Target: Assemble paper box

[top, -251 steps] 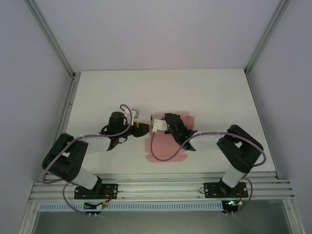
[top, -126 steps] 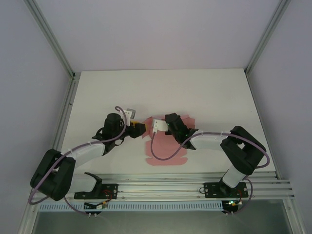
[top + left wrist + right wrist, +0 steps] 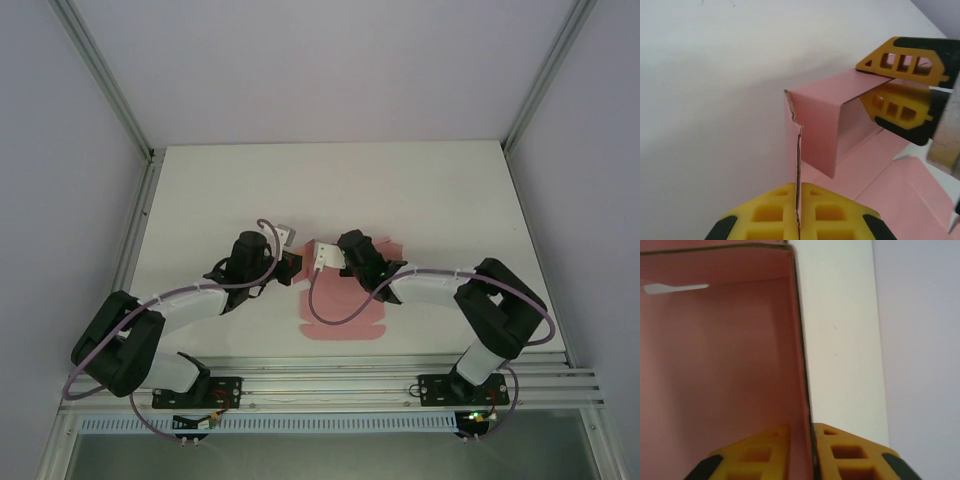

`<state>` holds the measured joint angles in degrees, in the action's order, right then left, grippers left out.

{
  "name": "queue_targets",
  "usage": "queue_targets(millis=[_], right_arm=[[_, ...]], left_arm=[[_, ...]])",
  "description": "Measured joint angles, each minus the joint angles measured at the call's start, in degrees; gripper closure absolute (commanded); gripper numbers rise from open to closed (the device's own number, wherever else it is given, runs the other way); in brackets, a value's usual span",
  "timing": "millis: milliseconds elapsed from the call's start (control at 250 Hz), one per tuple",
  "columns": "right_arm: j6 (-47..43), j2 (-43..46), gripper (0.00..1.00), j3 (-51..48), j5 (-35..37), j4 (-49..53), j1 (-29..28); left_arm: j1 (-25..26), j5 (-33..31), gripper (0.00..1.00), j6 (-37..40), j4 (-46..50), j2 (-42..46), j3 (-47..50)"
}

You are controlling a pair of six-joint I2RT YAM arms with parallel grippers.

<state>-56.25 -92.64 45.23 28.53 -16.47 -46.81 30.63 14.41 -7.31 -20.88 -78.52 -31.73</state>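
Where the paper box [image 3: 345, 312] lies: between our two grippers, with its flat panels spread on the table [image 3: 430, 190] under and behind the right gripper, and one corner folded up just ahead of the left gripper.
Left gripper [image 3: 799, 212]: its fingers are closed thin on the edge of a raised pink flap, which runs straight out ahead of the fingertips.
Right gripper [image 3: 811, 445]: opening slightly around an upright pink wall, with the panel stretching away on one side of the fingers and bare table on the other.
Between the grippers: in the left wrist view, the right gripper's fingers sit just beyond the folded corner, one above the top panel and one below it.
Weight and stiffness: we judge it very light and floppy, stiff only along the creases.
Fragility: the edge ahead of our left fingers looks ragged, so a hard tug could tear it.
Where to hold: we would grip close to a crease and deep on the flap, not out at the thin rim.
Slip: matte paper should sit well in the pads, but it may buckle if the grippers push toward each other.
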Motion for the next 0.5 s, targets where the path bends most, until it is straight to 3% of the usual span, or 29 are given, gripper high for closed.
queue_targets(millis=[244,499], right_arm=[[3.0,8.2,0.78,0.0,-6.3,8.3,7.1],[4.6,8.8,0.83,0.5,-10.8,14.5,10.8]], left_arm=[[0.0,-3.2,1.0,3.7,0.3,2.9,0.2],[0.0,-3.6,1.0,5.5,0.5,3.1,0.2]])
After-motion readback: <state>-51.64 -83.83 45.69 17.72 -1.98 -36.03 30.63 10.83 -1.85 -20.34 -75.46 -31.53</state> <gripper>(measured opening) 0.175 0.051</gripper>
